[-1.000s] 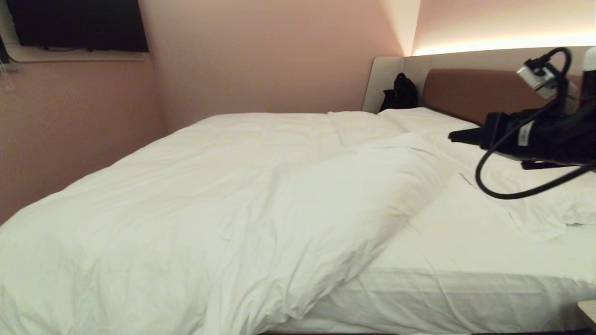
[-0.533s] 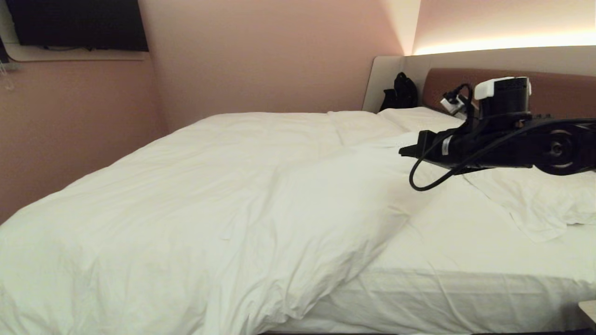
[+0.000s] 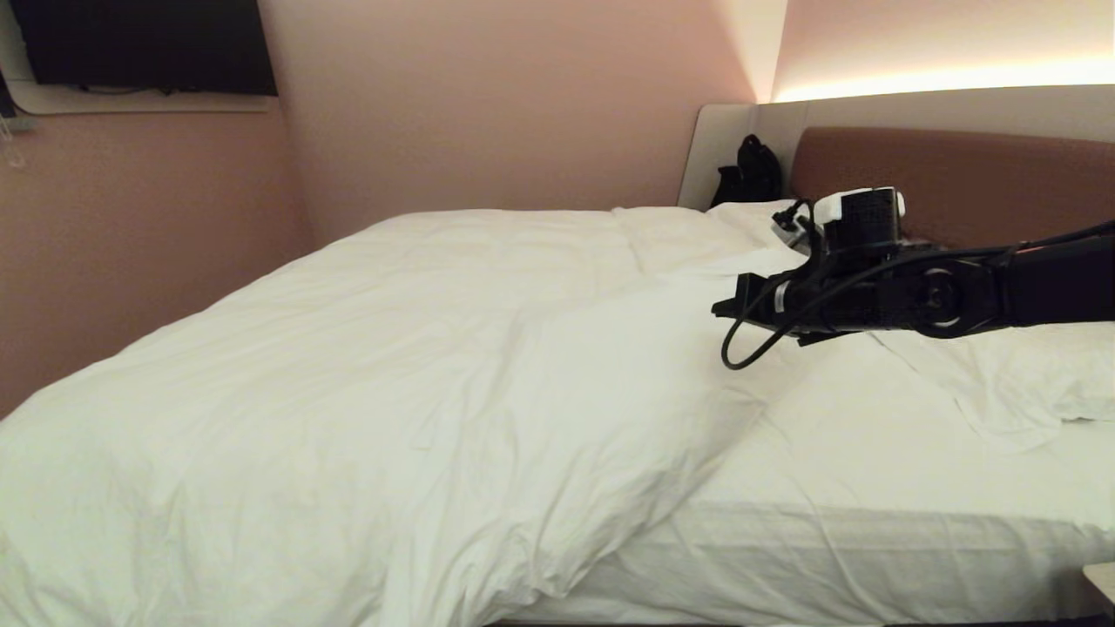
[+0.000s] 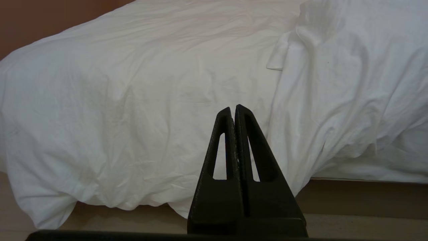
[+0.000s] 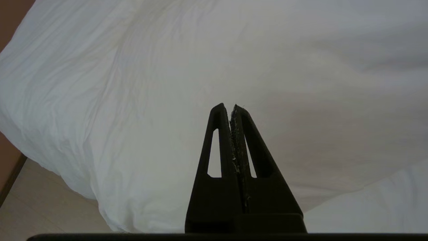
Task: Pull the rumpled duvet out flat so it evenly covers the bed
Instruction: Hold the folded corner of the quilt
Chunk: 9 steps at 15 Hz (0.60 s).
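We see the duvet [image 3: 366, 383] bunched over the left and centre of the head view, covering the bed [image 3: 871, 557] from the far edge down to the lower left corner, where it hangs over the side. Its right-hand edge runs on a slant from the middle of the frame down to the bottom centre, leaving the fitted sheet [image 3: 880, 453] bare across the lower right. A pillow [image 3: 1019, 383] lies rumpled at the right edge, below the brown headboard [image 3: 949, 174]. A black bag [image 3: 747, 174] stands in the corner at upper centre, and a dark screen [image 3: 144, 43] fills the upper left.

Our right gripper [image 3: 721, 307] reaches in from the right edge at mid-height, level, above the duvet's upper right part; its fingers are pressed together and hold nothing. In the right wrist view the closed fingers [image 5: 217, 140] point over the white duvet [image 5: 167, 83], with floor at the lower left.

Our left gripper [image 4: 233, 108] is outside the head view. In its wrist view its fingers [image 4: 254, 140] are likewise pressed together, empty, facing the duvet [image 4: 133, 100] draped over the bed's side, clear of the cloth.
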Available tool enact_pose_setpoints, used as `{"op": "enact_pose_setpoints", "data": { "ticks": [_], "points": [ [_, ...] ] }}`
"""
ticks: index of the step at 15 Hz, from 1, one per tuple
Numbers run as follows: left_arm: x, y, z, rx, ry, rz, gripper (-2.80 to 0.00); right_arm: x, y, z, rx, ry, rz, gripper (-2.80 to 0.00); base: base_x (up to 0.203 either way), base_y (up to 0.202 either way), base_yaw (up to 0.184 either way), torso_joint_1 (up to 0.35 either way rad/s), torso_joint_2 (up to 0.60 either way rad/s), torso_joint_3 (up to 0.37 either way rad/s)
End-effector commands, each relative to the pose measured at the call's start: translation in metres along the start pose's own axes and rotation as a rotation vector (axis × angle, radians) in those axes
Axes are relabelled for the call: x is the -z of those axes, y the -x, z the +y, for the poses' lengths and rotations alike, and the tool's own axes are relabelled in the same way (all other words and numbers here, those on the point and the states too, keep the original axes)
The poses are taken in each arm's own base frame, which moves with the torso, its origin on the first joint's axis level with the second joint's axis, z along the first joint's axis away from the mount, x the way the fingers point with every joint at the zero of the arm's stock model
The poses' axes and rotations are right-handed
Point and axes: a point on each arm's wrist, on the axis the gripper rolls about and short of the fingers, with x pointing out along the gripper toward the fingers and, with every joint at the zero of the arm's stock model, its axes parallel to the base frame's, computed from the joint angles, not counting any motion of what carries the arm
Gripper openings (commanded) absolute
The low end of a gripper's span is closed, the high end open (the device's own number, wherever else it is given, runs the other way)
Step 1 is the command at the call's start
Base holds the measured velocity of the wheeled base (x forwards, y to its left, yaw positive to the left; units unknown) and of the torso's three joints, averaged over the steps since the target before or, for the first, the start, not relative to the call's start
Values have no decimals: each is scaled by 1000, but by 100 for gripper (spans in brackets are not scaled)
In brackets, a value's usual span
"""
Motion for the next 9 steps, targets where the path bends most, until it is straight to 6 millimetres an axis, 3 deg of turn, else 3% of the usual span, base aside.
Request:
{"op": "enact_pose_setpoints", "data": {
  "ticks": [1, 2, 3, 9],
  "points": [
    [0, 0, 0, 0, 0, 0, -280, 8, -15, -7, 7, -4, 27, -280, 0, 0, 0, 0, 0, 0],
    [0, 0, 0, 0, 0, 0, -280, 11, -23, -10, 10, 10, 22, -236, 0, 0, 0, 0, 0, 0],
    [0, 0, 0, 0, 0, 1, -280, 11, -28, -12, 8, 61, 7, 0, 0, 0, 0, 0, 0, 0],
    [0, 0, 0, 0, 0, -1, -280, 1, -34, -11, 3, 362, -32, 0, 0, 0, 0, 0, 0, 0]
  ]
}}
